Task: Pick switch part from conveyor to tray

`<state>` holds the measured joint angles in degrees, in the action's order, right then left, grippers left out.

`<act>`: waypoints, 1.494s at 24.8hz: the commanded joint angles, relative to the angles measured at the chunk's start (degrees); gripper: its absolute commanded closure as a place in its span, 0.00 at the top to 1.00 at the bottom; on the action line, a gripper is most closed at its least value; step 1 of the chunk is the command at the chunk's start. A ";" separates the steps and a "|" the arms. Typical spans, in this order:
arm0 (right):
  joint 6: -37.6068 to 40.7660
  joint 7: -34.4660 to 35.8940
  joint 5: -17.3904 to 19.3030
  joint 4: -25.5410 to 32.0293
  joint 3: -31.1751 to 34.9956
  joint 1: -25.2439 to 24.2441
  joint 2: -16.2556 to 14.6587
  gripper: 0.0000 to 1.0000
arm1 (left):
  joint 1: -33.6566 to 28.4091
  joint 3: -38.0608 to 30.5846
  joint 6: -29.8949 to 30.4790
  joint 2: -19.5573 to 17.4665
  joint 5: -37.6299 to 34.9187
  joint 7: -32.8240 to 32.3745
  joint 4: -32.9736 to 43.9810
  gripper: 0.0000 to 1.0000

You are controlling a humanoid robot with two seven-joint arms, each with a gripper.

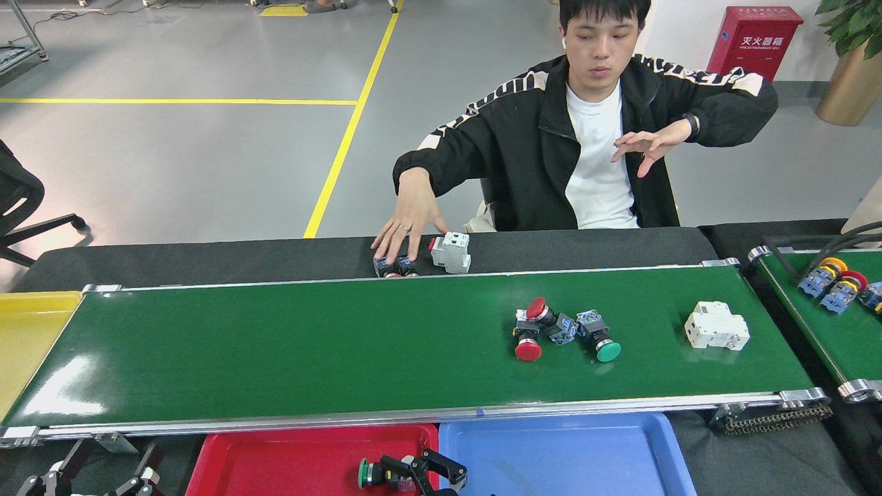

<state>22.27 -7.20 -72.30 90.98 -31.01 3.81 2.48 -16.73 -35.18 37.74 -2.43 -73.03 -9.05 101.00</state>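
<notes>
While the right gripper (413,474) hangs low over the red tray (275,458) in the head view, its dark fingers sit around a green-capped switch part (368,474), apparently already let go, so one delivery looks finished. On the conveyor (310,344) three more switch parts remain in a cluster: two red-capped (529,341) and one green-capped (601,337), with a white breaker (716,325) further right. The blue tray (565,455) holds nothing visible. Only the tips of the left gripper (96,479) show at the bottom edge; its jaws stand wide open. A person's hand (408,224) rests on small parts behind the belt.
</notes>
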 commanded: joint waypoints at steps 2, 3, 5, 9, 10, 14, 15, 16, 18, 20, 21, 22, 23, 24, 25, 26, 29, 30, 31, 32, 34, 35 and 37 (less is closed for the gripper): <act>-13.21 -0.01 0.14 0.95 8.07 3.31 1.74 0.97 | 0.04 -0.16 0.14 -0.38 -0.01 0.17 0.78 1.00; -17.07 0.16 0.14 0.86 10.35 3.92 1.57 0.97 | -0.05 -0.16 0.14 -0.47 -0.01 0.17 0.78 1.00; -20.60 0.78 0.14 0.60 13.96 4.10 0.95 0.97 | -0.05 -0.16 0.14 -0.47 -0.01 0.17 0.69 1.00; -21.21 2.89 0.23 0.86 23.62 1.46 -0.98 0.97 | -0.31 -0.24 0.22 -0.38 0.08 0.17 0.78 1.00; -21.12 3.33 0.23 1.04 25.30 0.32 -1.16 0.97 | -0.40 -0.24 0.22 -0.38 0.08 0.17 0.78 1.00; -21.04 6.49 0.23 4.38 27.41 -6.89 -3.62 0.97 | -1.11 -0.24 0.31 -0.38 0.16 0.26 0.69 1.00; -20.95 7.55 0.31 5.70 27.41 -8.91 -4.41 0.97 | -1.28 -0.24 0.40 -0.47 0.16 0.17 0.78 1.00; -20.77 8.87 0.31 7.36 27.41 -12.08 -5.20 0.97 | -1.46 -0.16 0.84 -0.56 0.16 0.26 0.69 1.00; -20.24 9.83 0.31 8.86 27.32 -16.38 -5.91 0.97 | -1.99 -0.07 3.92 -1.09 0.08 0.26 0.69 1.00; -19.72 9.83 0.31 8.77 27.23 -17.00 -5.99 0.97 | -1.81 0.11 7.25 -1.26 -0.45 0.17 0.52 1.00; -19.72 9.66 0.31 8.60 27.23 -16.73 -5.99 0.97 | -1.37 0.55 7.26 -1.35 -1.24 0.17 0.43 1.00; -19.80 9.31 0.23 8.16 27.23 -15.94 -5.99 0.97 | -1.02 1.60 7.26 -1.53 -2.74 0.17 0.16 1.00; -20.07 9.13 -0.04 7.19 26.79 -14.01 -5.99 0.97 | -0.05 3.45 7.26 -2.05 -4.32 0.17 0.08 1.00; -20.16 8.69 -0.13 5.52 26.44 -11.46 -5.55 0.97 | 1.44 5.73 7.26 -2.58 -5.37 0.17 0.08 1.00; -20.16 7.81 -0.13 3.50 25.47 -8.82 -5.29 0.97 | 3.11 8.37 7.26 -2.93 -6.43 0.08 -0.01 1.00; -20.16 6.84 -0.21 1.39 23.45 -6.27 -4.85 0.97 | 4.78 10.66 7.26 -2.76 -7.57 -0.27 -0.19 1.00; -20.24 4.65 -0.13 -5.03 17.21 1.37 -4.59 0.97 | 8.91 15.58 4.97 -2.05 -12.58 -2.11 -0.89 1.00; -20.24 4.12 -0.13 -7.58 15.19 3.83 -4.32 0.97 | 10.58 17.25 3.56 -1.88 -13.81 -2.64 -1.07 1.00; -20.33 3.59 -0.21 -10.65 13.26 6.12 -3.53 0.97 | 12.08 19.36 2.33 -1.61 -14.16 -3.61 -1.59 1.00; -20.33 3.50 -0.21 -13.73 11.68 8.40 -2.21 0.97 | 13.31 21.47 1.01 -1.44 -14.25 -5.10 -2.47 1.00; -20.86 3.50 -0.21 -20.57 9.57 13.23 0.42 0.97 | 15.41 24.98 -2.41 -1.00 -14.16 -7.39 -4.49 1.00; -21.39 3.42 -0.13 -23.31 9.04 15.26 1.57 0.98 | 16.38 26.83 -3.82 -0.65 -14.25 -7.48 -5.28 1.00; -21.83 3.33 0.14 -27.44 8.51 17.72 3.94 0.95 | 17.09 28.85 -5.23 -0.30 -14.07 -7.48 -5.90 1.00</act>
<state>0.92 -3.72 -72.31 64.65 -22.29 20.04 5.33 -0.53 -7.08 34.70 -2.76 -87.19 -16.06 94.85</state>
